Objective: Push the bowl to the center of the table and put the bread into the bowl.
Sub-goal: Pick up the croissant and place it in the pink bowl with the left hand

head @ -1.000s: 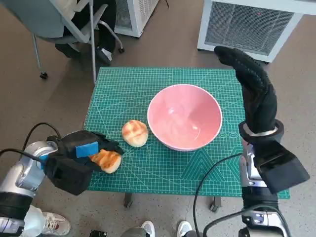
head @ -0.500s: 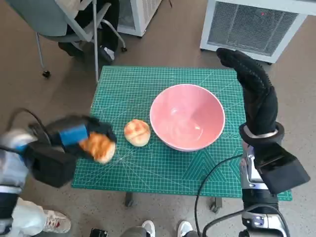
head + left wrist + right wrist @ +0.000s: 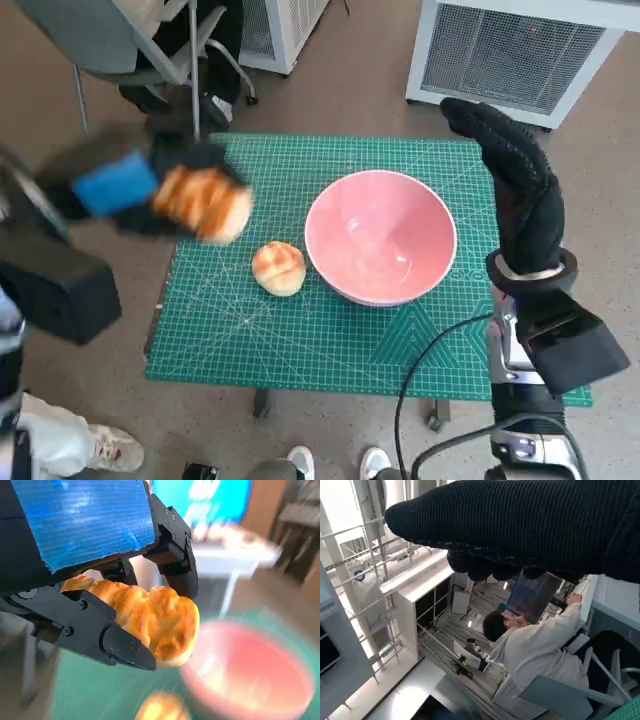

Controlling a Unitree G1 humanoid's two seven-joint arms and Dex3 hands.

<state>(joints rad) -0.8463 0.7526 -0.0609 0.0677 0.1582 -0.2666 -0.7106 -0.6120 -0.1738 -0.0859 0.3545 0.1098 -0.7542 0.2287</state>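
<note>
Lifted since before, left hand (image 3: 120, 185) holds bread (image 3: 205, 203) above table (image 3: 300, 330).

Floor (image 3: 350, 80): brown, smooth, matte, all round the counter. Counter (image 3: 300, 330): small, covered by a green cutting mat with a pale grid. Past its far right corner, a white cabinet (image 3: 520, 50) with a grey grille front. Past the far edge, nearer the left corner, a second white unit (image 3: 285, 25). At the far left corner, a grey chair (image 3: 110, 35) on castors; dark legs and a shoe beside it. At the near edge, shoe tips (image 3: 335, 465) on the floor. Right wrist view: a person (image 3: 540, 645) in a pale top seated at a dark screen (image 3: 532, 597); white shelving (image 3: 420, 605), bright daylight.
</note>
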